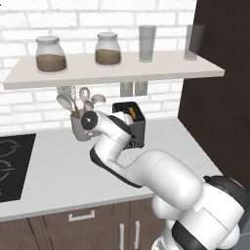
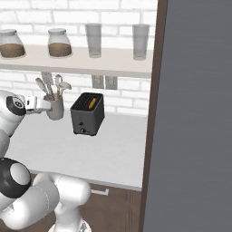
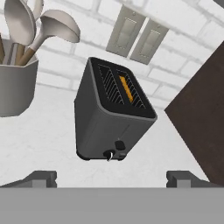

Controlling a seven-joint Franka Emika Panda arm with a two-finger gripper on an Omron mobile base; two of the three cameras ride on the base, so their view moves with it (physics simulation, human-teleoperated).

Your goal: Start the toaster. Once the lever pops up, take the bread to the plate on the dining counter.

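Dark toaster [image 3: 111, 116] stands upright, knobbed narrow end facing the wide-apart fingers [image 3: 43, 178]; bread [image 3: 126, 87] edge-up in one slot.

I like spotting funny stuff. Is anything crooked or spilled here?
Nothing stands out. The toaster stands upright on the white worktop with the bread in one slot, and the utensil cup is upright beside it.
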